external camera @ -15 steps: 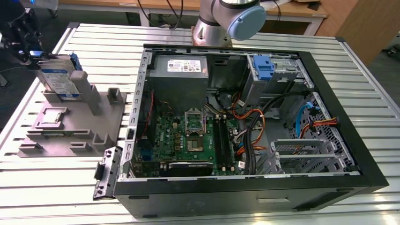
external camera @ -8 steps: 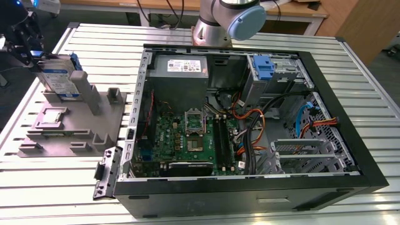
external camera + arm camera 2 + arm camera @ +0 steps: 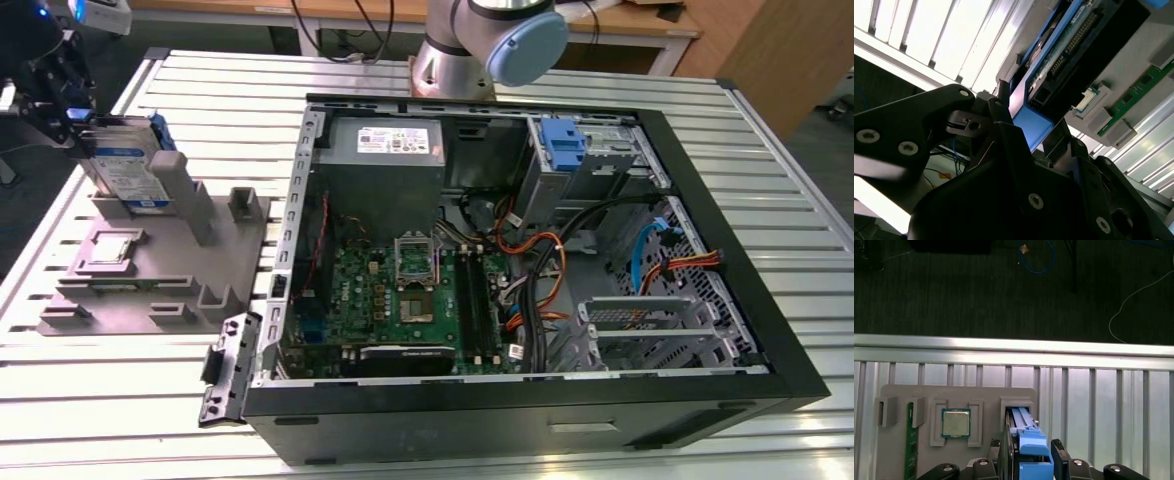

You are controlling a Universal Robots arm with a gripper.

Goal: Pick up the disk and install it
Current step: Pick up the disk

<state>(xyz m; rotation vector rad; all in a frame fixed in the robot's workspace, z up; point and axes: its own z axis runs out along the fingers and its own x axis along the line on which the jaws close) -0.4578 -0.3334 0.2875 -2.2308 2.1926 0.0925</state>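
Grey holder (image 3: 147,290) at ten o'clock on the surface (image 3: 134,400), picking stage: setting the tool (image 3: 1027,450) about the upright disk (image 3: 127,170), clamping or not being impossible to tell, likely needing a straight lift.

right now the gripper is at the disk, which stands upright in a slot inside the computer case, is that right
Not inside the computer case. The exterior view shows the gripper at the disk, upright in a slot of the grey holder on the table beside it.
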